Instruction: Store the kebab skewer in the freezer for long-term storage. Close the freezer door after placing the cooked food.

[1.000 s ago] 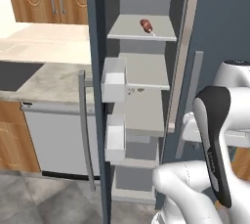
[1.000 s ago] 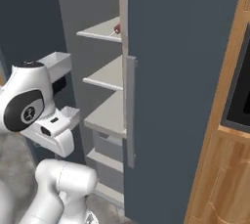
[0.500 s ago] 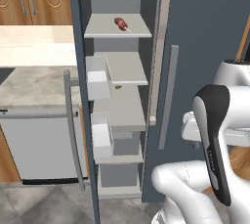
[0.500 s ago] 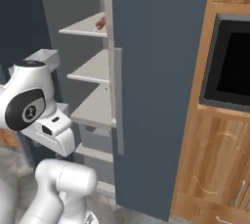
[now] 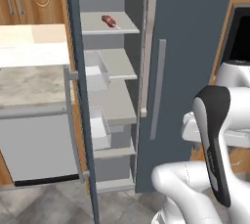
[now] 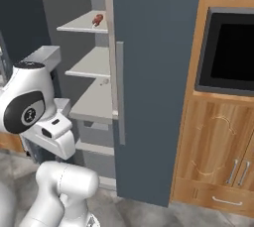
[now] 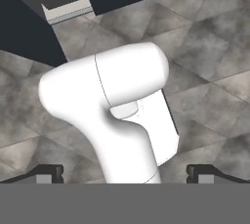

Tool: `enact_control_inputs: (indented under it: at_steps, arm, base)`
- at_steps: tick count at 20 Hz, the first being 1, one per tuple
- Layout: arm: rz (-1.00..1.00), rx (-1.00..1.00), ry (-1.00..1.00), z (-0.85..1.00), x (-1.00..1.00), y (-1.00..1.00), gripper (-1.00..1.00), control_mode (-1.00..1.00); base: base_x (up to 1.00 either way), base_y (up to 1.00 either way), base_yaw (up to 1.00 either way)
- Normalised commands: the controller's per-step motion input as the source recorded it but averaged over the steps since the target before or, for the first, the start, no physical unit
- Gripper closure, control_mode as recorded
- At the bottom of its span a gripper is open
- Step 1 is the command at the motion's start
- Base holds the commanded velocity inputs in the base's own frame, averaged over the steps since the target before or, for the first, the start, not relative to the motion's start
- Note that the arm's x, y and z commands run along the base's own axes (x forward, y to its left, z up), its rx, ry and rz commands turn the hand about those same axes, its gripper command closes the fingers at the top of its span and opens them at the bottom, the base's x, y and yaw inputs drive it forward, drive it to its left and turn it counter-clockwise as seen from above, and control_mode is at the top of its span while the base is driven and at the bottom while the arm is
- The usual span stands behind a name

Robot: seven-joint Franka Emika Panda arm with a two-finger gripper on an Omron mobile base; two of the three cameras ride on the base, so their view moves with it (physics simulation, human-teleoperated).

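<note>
Kebab skewer [image 5: 109, 21] lying on upper freezer [image 5: 195, 47] shelf; freezer door [image 5: 78, 96] standing open; gripper [image 7: 125, 174] gaping wide, holding nothing.

Your base has swung rightward: the open freezer [image 5: 112, 96] slides left in both base views, and a wall oven [image 6: 228, 52] comes in.

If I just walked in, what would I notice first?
Probably the tall dark freezer with its freezer door hanging wide open, showing grey shelves inside. On the top shelf lies the kebab skewer, small and reddish. Right in front bends the big white robot arm, and beside the freezer sits a black oven in wooden cabinets.
</note>
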Motion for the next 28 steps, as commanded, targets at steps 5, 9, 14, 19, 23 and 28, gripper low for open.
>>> enact_control_inputs:
  at_steps: [5,9,14,19,23,28]
  arm:
    - [0.0,0.0,0.0,0.0,0.0,0.0,-1.0,1.0]
    - [0.0,0.0,0.0,0.0,0.0,0.0,-1.0,1.0]
    - [0.0,0.0,0.0,0.0,0.0,0.0,-1.0,1.0]
    - [0.0,0.0,0.0,0.0,0.0,0.0,-1.0,1.0]
    - [0.0,0.0,0.0,0.0,0.0,0.0,-1.0,1.0]
    - [0.0,0.0,0.0,0.0,0.02,0.02,-1.0,-1.0]
  base:
    - [-0.04,0.69,-0.09]
    - [-0.08,0.48,-0.1]
    - [-0.4,0.03,-0.09]
    - [-0.44,0.04,-0.06]
    - [-0.22,0.34,0.0]
    - [0.0,0.11,0.0]
